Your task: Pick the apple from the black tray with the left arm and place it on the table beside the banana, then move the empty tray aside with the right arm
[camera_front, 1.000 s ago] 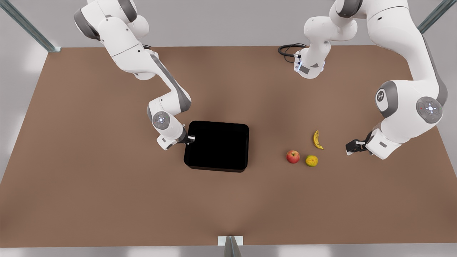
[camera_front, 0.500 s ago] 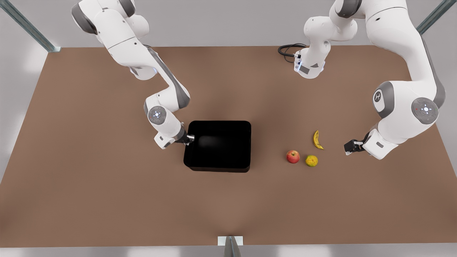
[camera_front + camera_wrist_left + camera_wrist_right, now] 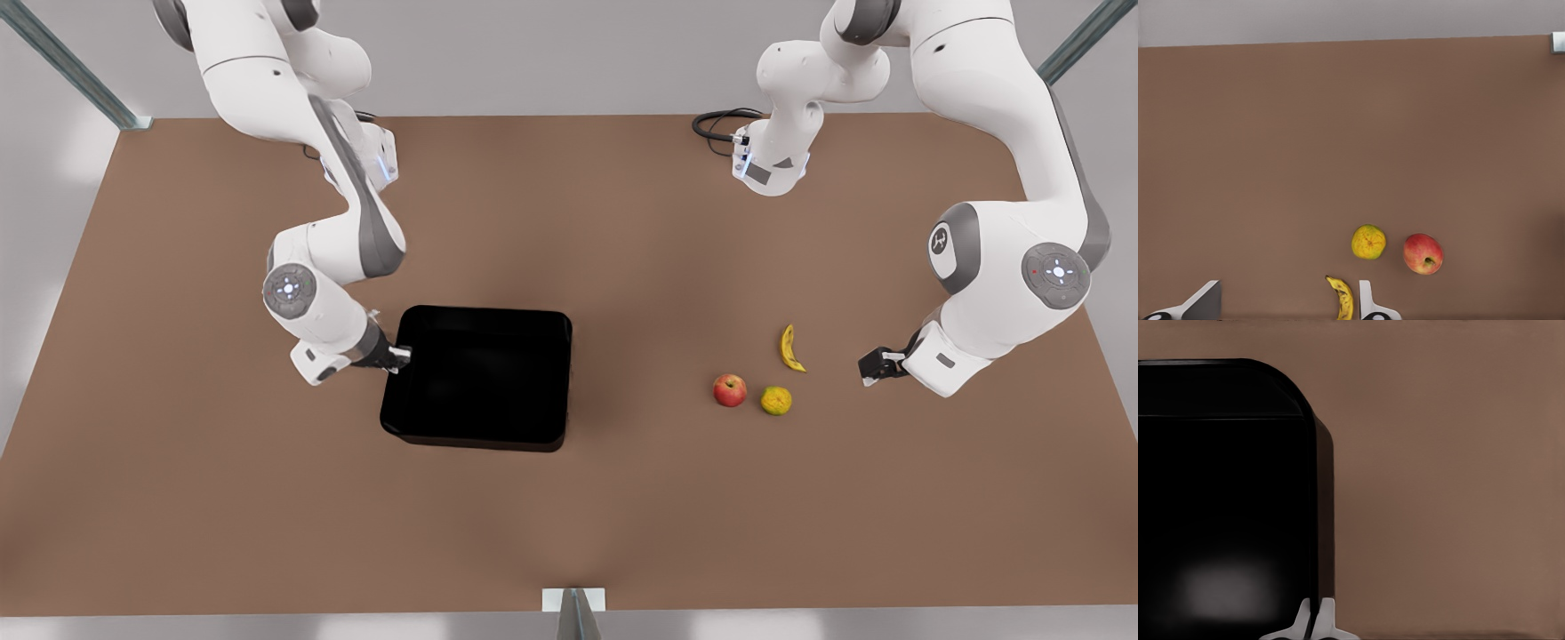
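Note:
The red apple (image 3: 730,389) (image 3: 1423,253) rests on the brown table (image 3: 622,516), a short way from the yellow banana (image 3: 789,348) (image 3: 1342,298). The black tray (image 3: 480,378) (image 3: 1225,487) is bare and lies left of centre in the front view. My right gripper (image 3: 400,358) (image 3: 1315,623) is shut on the tray's rim at its side toward the front view's left. My left gripper (image 3: 869,366) (image 3: 1285,310) hangs open just past the banana at the front view's right, holding nothing.
A round yellow-green citrus fruit (image 3: 776,401) (image 3: 1368,241) sits beside the apple and below the banana in the front view. A black cable loop (image 3: 716,124) lies at the far table edge. Open tabletop stretches along the near side.
The right gripper has pulled the tray toward the front view's left, about a third of the tray's width. The left arm has stayed almost still, and the fruits have not moved.

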Robot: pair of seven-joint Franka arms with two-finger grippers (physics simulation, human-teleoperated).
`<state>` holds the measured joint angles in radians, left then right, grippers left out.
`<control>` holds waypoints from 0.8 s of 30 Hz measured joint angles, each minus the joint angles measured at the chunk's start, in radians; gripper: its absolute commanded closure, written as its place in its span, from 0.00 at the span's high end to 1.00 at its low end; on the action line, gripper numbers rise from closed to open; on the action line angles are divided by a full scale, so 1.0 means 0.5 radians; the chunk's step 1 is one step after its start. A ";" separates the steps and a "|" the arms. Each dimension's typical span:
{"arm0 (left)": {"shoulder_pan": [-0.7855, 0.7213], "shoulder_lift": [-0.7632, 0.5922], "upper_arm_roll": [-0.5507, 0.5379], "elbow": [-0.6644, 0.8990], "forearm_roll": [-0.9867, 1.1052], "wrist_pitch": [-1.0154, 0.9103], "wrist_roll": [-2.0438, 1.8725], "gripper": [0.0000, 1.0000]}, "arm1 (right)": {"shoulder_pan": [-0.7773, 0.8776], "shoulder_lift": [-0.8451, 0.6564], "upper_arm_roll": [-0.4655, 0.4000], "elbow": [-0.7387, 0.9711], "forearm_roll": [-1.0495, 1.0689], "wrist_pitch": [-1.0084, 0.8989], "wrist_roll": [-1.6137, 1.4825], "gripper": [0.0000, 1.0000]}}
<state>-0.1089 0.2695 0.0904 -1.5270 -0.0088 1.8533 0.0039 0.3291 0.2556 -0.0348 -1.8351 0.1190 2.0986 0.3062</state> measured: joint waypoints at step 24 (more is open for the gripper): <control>-0.032 -0.069 -0.022 -0.076 -0.046 -0.061 0.005 1.00 | -0.102 0.150 -1.111 0.325 -0.002 -0.587 -1.339 0.00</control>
<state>-0.1248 0.2351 0.0795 -1.5650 -0.0320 1.8230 0.0063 0.2782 0.3308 -0.5905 -1.6726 0.1180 1.8053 -0.3631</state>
